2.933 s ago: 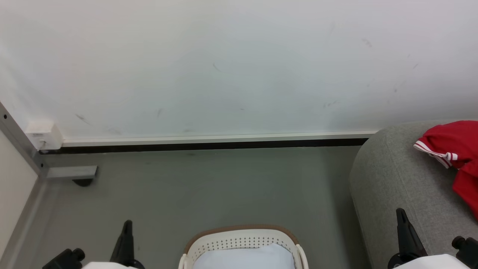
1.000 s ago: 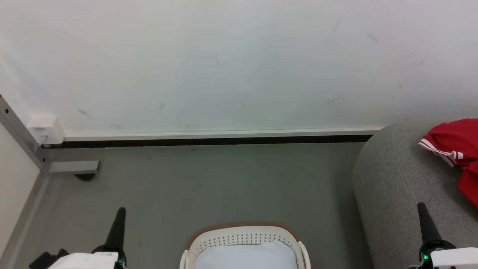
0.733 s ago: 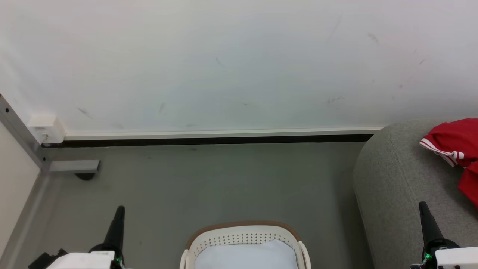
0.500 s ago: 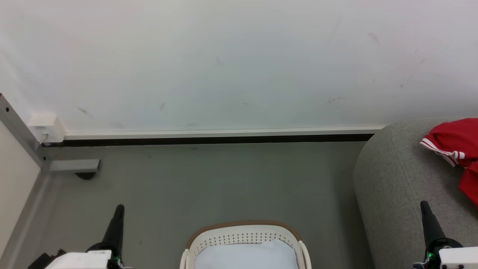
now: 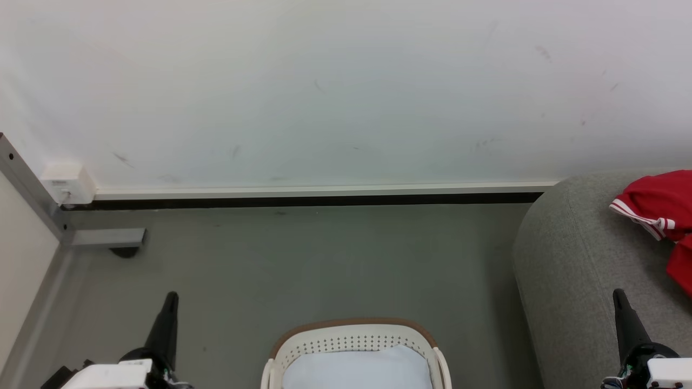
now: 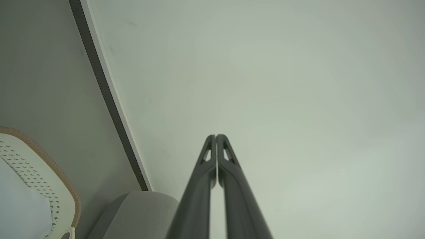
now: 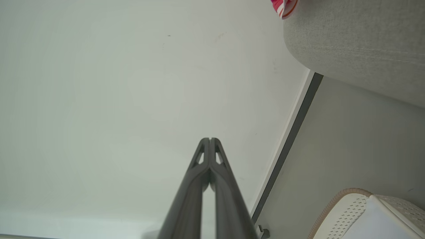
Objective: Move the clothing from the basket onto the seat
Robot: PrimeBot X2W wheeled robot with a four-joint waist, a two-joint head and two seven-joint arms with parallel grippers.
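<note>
Red clothing (image 5: 662,210) with white stripe trim lies on the grey seat (image 5: 573,281) at the right edge of the head view; a corner of the clothing (image 7: 285,6) shows at the top of the right wrist view. The cream basket (image 5: 351,337) with a tan rim stands at the bottom centre, and a pale liner cloth (image 5: 354,370) lies in it. My left gripper (image 5: 171,296) is shut and empty, left of the basket. My right gripper (image 5: 618,293) is shut and empty over the seat's front. Both point at the white wall, as the left gripper (image 6: 215,136) and right gripper (image 7: 210,139) show.
A white wall (image 5: 324,92) with a dark baseboard (image 5: 303,202) runs across the back. A metal bracket (image 5: 105,237) and a small white box (image 5: 67,183) sit at the left corner. Grey-green floor (image 5: 303,259) lies between the basket and the wall.
Both grippers have turned from a side-on pose to point forward and have drifted slightly outward. The view has shifted a little. The clothing and the basket stay put.
</note>
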